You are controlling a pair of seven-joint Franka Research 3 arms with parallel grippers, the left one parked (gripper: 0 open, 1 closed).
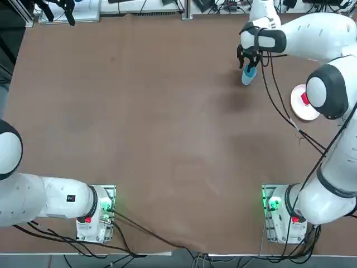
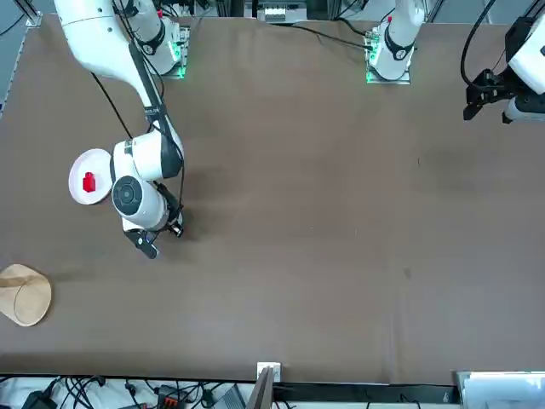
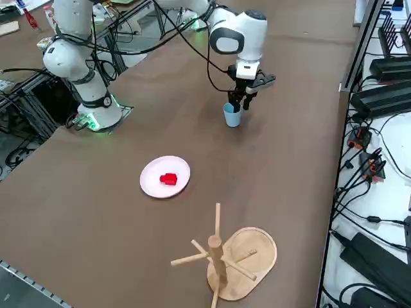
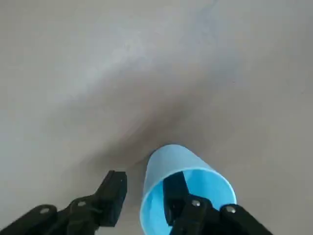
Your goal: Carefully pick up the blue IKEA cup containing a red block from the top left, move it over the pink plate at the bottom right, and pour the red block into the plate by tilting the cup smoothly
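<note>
The blue IKEA cup [image 3: 232, 115] stands upright on the brown table, far from the pink plate [image 3: 153, 185]. My right gripper [image 3: 239, 101] hangs just above the cup, its fingers straddling the cup's wall. In the wrist view one finger [image 4: 175, 193] is inside the cup [image 4: 168, 159] and the other finger [image 4: 113, 193] is outside, with a small gap to the wall; the gripper is open. The red block [image 3: 168, 179] lies on the plate. From above, the cup [image 1: 248, 76] shows under the gripper [image 1: 247, 62], with the plate [image 1: 301, 109] and block [image 1: 305, 99] to its right. The front view hides the cup behind the arm.
A tan wooden mug tree with pegs stands near the table's right-side edge, also seen in the front view as the round wooden base [image 2: 24, 295]. Cables trail from the right arm across the table near the plate.
</note>
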